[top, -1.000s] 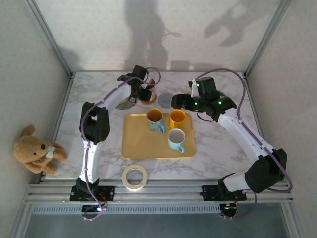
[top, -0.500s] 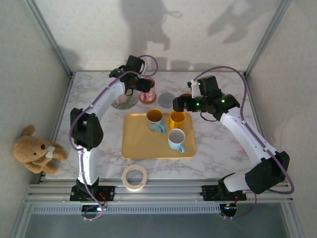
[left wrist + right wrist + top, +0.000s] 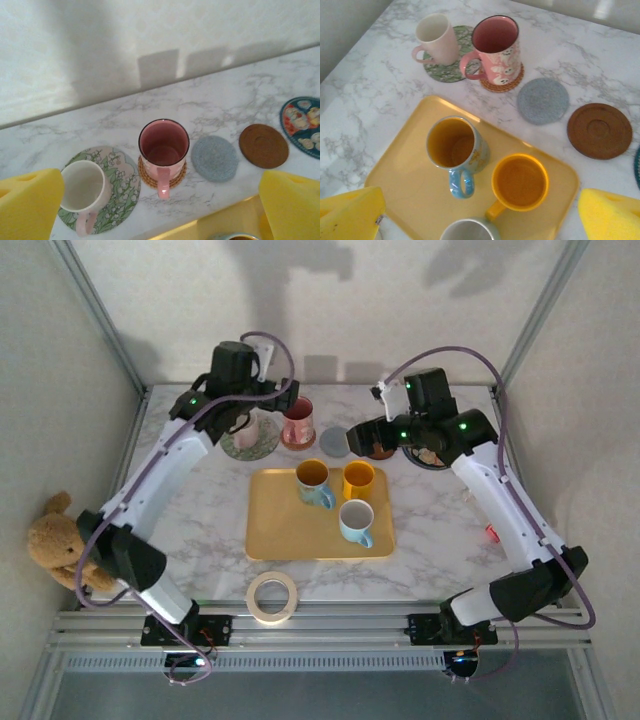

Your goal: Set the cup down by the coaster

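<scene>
- The left gripper (image 3: 161, 182) hangs above the far left of the marble table (image 3: 200, 500). Its yellow pads (image 3: 30, 205) are spread wide and hold nothing.
- Just below and beyond it, the pink cup (image 3: 163, 147) stands upright on a woven coaster (image 3: 176, 176), handle towards the near side.
- Left of the pink cup, a white cup (image 3: 82, 187) sits upright on a floral coaster (image 3: 122, 167); the two coasters lie just beside each other.
- To the right of the pink cup lie a grey coaster (image 3: 215, 157) and then a brown coaster (image 3: 263, 145), both bare. Further right is what looks like a patterned blue disc (image 3: 302, 125), cut off by the frame edge.
- The right gripper (image 3: 480, 200) hovers over the yellow tray (image 3: 405, 170), jaws fully apart and empty.
- On the tray stand a blue-handled mug (image 3: 454, 145), an orange mug (image 3: 520, 181) and, nearer, a pale mug (image 3: 355, 520).
- A tape roll (image 3: 273, 597) lies near the front edge, and a teddy bear (image 3: 65, 540) sits off the table to the left.
</scene>
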